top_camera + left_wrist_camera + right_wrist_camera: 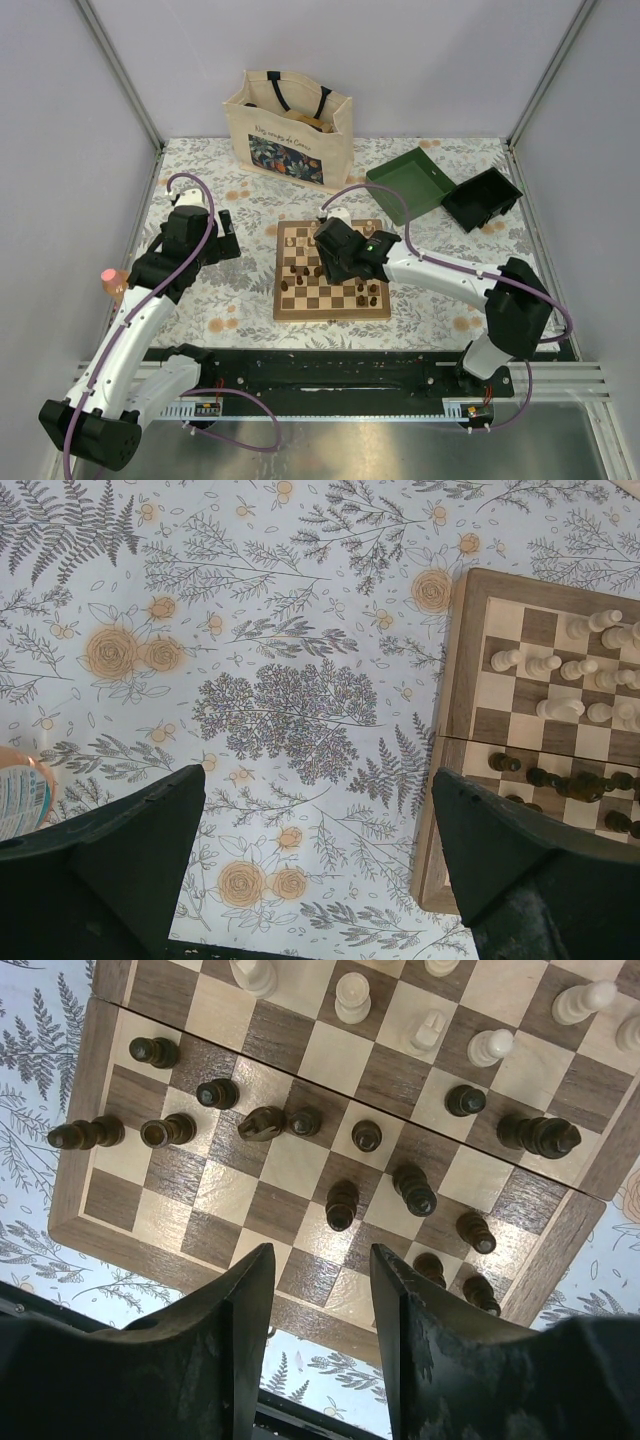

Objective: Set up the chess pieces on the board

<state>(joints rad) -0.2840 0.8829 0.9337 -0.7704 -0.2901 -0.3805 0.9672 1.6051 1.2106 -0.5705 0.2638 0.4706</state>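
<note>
Your right gripper (320, 1255) hovered over the checkered wooden chessboard (330, 316), fingers parted, empty, ready to sort its jumbled dark and cream wooden pieces (340, 1205); your left gripper (318, 780) idled alongside, spread wide.

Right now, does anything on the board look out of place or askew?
Yes. The dark chess pieces stand scattered over the board in no rows, and two crowd together near one square's edge. I cannot tell whether any has fallen.
</note>
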